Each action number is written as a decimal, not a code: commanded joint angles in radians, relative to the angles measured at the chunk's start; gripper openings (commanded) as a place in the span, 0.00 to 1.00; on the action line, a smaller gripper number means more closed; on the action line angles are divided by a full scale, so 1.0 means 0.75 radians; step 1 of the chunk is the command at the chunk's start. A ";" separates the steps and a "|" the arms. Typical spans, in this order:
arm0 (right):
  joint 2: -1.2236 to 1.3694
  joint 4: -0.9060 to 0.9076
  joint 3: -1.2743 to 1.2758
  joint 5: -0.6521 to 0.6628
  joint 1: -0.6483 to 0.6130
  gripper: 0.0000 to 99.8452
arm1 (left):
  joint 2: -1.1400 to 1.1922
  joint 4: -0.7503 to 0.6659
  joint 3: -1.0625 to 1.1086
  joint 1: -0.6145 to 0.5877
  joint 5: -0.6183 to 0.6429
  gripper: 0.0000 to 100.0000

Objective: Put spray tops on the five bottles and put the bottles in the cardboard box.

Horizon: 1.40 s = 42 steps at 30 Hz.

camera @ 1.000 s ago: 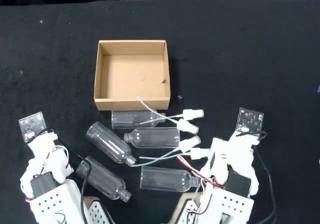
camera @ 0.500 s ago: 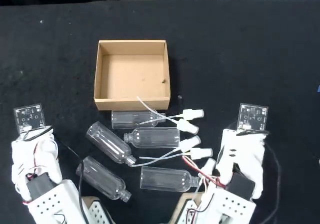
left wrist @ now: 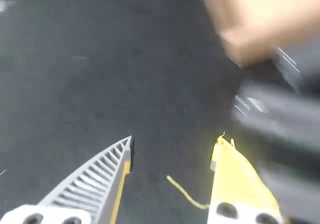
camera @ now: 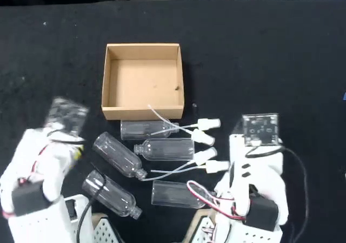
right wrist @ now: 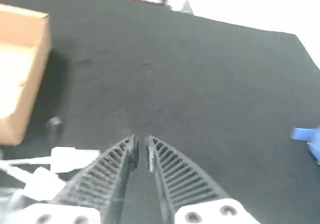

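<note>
Cardboard box and bottles smeared by blur; 1 bottle partly behind the right arm

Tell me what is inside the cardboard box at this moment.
The cardboard box holds nothing but one small dark speck by a side wall; the high view shows its floor otherwise bare. The inner face of its near wall is hidden.

Table covered in matt black cloth, faintly rough, cardboard box of plain matt brown card, bottles of clear glossy plastic, spray tops of smooth white plastic, right gripper of ribbed matt grey plastic, left gripper ribbed grey and yellow plastic.
</note>
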 commanded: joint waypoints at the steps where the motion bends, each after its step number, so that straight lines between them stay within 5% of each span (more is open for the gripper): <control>1: -0.081 0.045 -0.034 0.008 -0.098 0.09 | 0.291 0.303 -0.263 0.287 -0.221 0.25; 5: -0.083 0.041 0.105 0.008 -0.084 0.19 | 0.440 0.419 -0.296 0.545 -0.352 0.25; 13: -0.083 -0.068 0.439 0.162 0.233 0.18 | 0.509 0.342 -0.021 1.020 -0.383 0.25; 18: -0.079 -0.008 0.463 0.176 0.299 0.17 | 0.522 0.325 -0.007 1.057 -0.393 0.34; 29: -0.071 -0.014 0.463 0.172 0.301 0.17 | 0.522 0.039 0.269 1.138 -0.460 0.33; 42: -0.073 -0.014 0.463 0.168 0.301 0.17 | 0.526 0.016 0.304 1.138 -0.462 0.33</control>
